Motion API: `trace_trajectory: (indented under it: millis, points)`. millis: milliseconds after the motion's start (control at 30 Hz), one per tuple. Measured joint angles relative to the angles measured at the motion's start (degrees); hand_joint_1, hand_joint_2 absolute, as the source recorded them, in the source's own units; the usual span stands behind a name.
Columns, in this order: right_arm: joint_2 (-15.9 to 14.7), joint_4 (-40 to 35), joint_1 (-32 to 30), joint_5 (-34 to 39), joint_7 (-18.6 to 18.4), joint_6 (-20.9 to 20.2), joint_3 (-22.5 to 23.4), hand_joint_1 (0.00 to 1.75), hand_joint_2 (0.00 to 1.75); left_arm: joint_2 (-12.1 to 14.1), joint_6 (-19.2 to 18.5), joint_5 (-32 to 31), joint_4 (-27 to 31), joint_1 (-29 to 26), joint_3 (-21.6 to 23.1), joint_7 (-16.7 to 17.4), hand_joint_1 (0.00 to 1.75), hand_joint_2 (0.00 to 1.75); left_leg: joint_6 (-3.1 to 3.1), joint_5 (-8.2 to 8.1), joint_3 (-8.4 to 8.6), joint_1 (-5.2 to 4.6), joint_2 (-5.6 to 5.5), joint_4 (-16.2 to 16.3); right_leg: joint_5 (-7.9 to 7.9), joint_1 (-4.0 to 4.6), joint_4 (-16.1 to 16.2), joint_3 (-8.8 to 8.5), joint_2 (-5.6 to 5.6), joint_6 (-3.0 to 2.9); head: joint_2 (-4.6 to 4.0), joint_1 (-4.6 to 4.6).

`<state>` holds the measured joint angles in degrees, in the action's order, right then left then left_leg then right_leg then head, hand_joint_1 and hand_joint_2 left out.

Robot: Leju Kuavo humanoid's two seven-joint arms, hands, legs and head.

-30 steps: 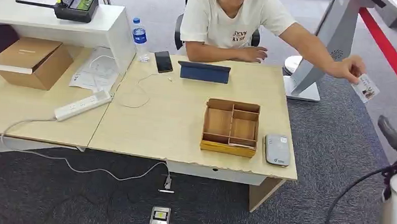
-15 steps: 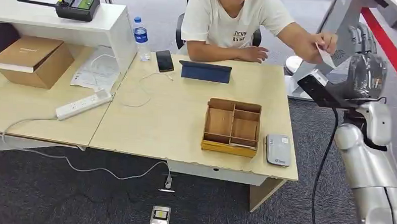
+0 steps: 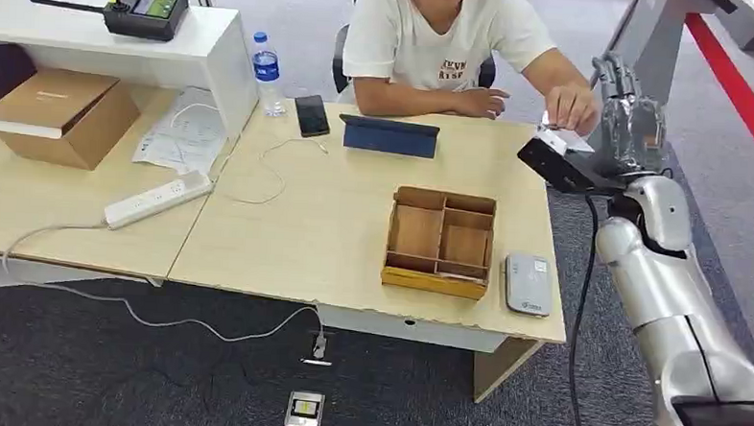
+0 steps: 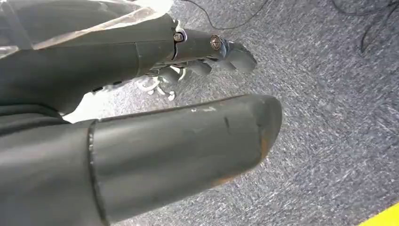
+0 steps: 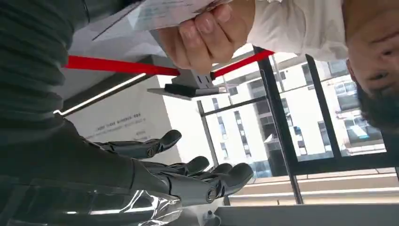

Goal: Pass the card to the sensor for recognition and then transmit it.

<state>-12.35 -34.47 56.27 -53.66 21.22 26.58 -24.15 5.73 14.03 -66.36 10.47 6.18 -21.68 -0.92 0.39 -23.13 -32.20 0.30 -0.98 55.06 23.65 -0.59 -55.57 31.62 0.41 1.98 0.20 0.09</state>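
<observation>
A person seated behind the table holds a white card in their hand over the table's far right corner. My right hand is raised just right of that card, fingers spread and upright, with nothing in it. In the right wrist view the card is pinched by the person's fingers, apart from my own fingers. The grey card sensor lies flat near the table's front right edge. My left hand hangs over grey carpet, holding nothing.
A wooden compartment tray stands left of the sensor. A dark tablet, a phone and a water bottle sit at the back. A power strip and cables lie left. A grey kiosk stand rises behind my right hand.
My right arm has risen from low at the right and swung left up to the person's hand. The person has drawn the card in from the far right to the table corner.
</observation>
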Motion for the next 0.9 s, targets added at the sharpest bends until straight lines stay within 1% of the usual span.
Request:
trace_trajectory:
  millis: [167, 200, 233, 567, 900]
  points:
    - [1.0, 2.0, 0.5, 0.5, 0.5, 0.0, -0.6, 0.00, 1.75, 0.0, 0.0, 0.2, 0.0, 0.0, 0.0, 0.2, 0.00, 0.00, 0.00, 0.00, 0.01, 0.00, 0.00, 0.0, 0.00, 0.00, 0.0, 0.00, 0.01, 0.00, -0.02, 0.00]
    - [1.1, 2.3, 0.5, 0.7, 0.7, 0.0, -0.7, 0.03, 1.75, 0.0, 0.0, 0.2, 0.0, 0.0, 0.0, 0.3, 0.00, 0.00, 0.00, 0.00, 0.01, 0.00, 0.00, 0.0, 0.00, 0.00, 0.0, 0.00, 0.01, 0.00, -0.02, 0.00]
    - [1.4, 2.6, 0.6, 0.7, 0.8, 0.0, -0.8, 1.75, 1.75, 0.0, 0.0, 0.2, 0.0, 0.0, 0.0, 0.3, 0.00, 0.00, 0.00, 0.00, 0.01, 0.00, 0.00, 0.0, 0.00, 0.00, 0.0, 0.00, 0.01, 0.00, -0.02, 0.00]
    - [3.3, 5.4, 2.5, 2.6, 1.6, -0.3, -1.4, 1.75, 1.75, 0.0, 0.0, 0.2, 0.0, 0.0, 0.0, 0.9, 0.00, 0.00, 0.00, 0.00, 0.01, 0.00, 0.01, 0.0, 0.00, 0.00, 0.0, 0.01, 0.01, 0.00, -0.02, 0.00]
    - [3.9, 6.5, 3.1, 3.6, 1.9, -0.3, -2.0, 1.75, 1.75, 0.0, -0.2, 0.2, 0.0, 0.0, 0.0, 0.9, 0.00, 0.00, 0.00, 0.00, 0.00, 0.00, 0.01, 0.0, 0.00, -0.01, 0.0, 0.02, 0.01, 0.00, -0.02, 0.00]
